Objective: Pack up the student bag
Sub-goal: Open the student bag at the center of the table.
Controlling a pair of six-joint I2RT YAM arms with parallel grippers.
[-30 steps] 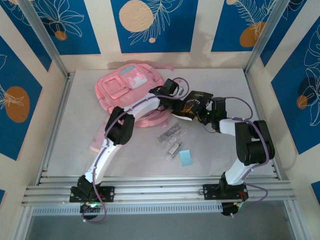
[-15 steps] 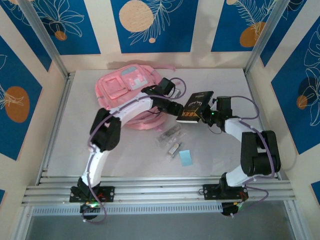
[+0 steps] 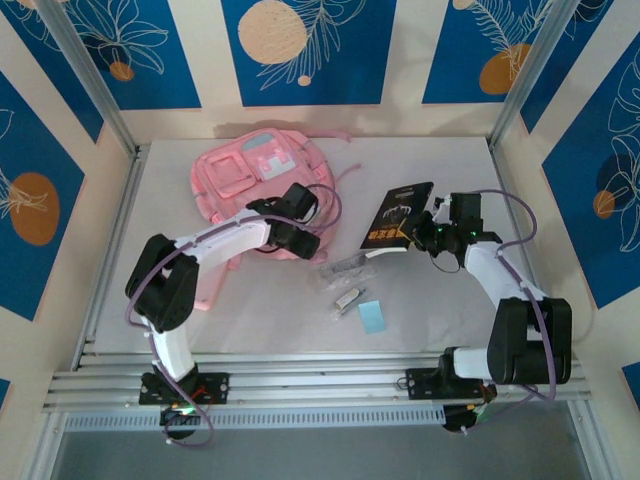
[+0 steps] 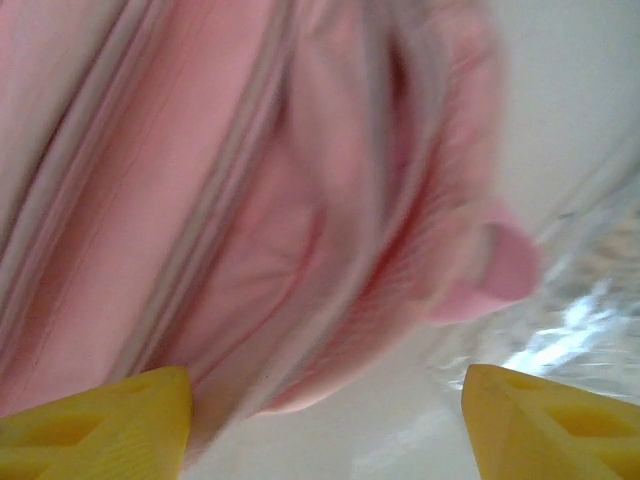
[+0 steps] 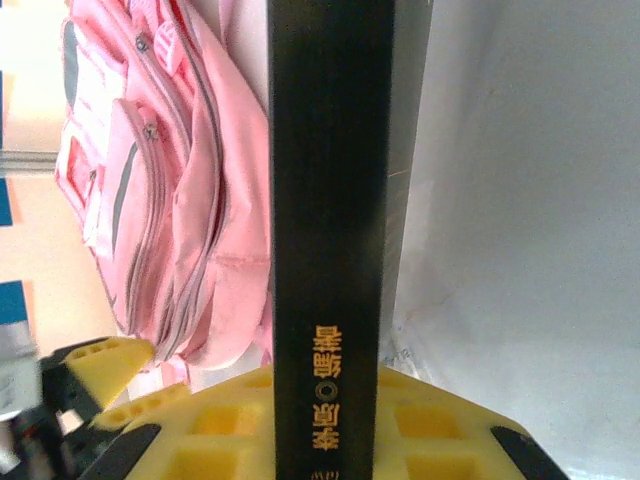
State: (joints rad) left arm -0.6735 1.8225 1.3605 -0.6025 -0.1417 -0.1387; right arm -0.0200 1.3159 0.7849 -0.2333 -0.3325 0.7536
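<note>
The right end effector grips a black book, with the student bag just beside it.

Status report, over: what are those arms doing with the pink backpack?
Left gripper open, empty, at student bag edge. Right gripper shut on black book, beside bag. Clear packet, blue card loose nearby.

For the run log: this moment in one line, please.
left gripper: open at student bag | right gripper: shut on black book | book: not yet packed
</note>
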